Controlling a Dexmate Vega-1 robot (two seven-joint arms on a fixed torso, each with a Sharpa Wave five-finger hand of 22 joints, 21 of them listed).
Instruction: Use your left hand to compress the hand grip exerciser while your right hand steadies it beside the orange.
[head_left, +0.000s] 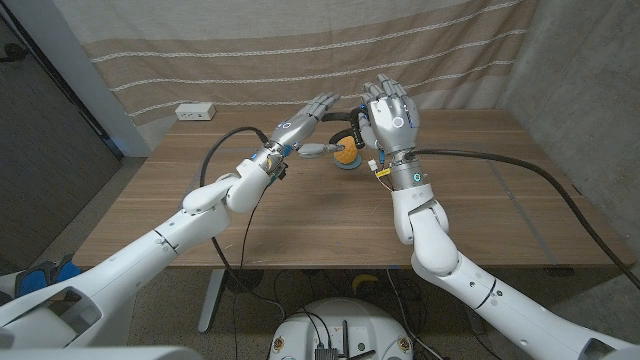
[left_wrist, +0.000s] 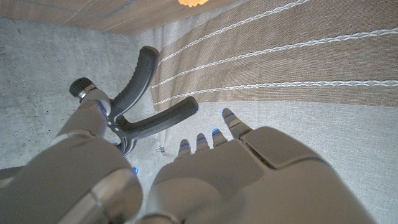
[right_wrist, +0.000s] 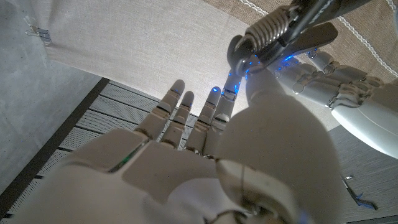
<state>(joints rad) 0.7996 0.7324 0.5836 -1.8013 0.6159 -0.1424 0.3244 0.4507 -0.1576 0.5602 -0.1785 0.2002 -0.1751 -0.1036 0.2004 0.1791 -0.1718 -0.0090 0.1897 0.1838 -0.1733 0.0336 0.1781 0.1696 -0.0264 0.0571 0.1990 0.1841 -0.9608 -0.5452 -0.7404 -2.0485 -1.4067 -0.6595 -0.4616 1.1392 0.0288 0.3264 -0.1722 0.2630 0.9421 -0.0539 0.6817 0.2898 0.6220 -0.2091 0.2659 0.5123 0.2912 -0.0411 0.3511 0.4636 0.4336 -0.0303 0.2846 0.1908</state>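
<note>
So the hand grip exerciser (left_wrist: 140, 102) is held up off the wooden table (head_left: 300, 220) by its spring end, pinched in the right hand (head_left: 388, 115), just above the orange (head_left: 346, 155). The left hand (head_left: 305, 118) is stretched out beside the handles with fingers (left_wrist: 231, 119) straight and apart, nothing gripped.

Wooden bench against a striped curtain

The bench (head_left: 300, 215) is pale brown wood. A white power strip (head_left: 195, 112) lies at its far left corner, beside the beige curtain (head_left: 300, 50) with thin white stripes. A grey concrete wall (head_left: 580, 70) stands to the right, and cables trail on the floor (head_left: 250, 285) underneath.
</note>
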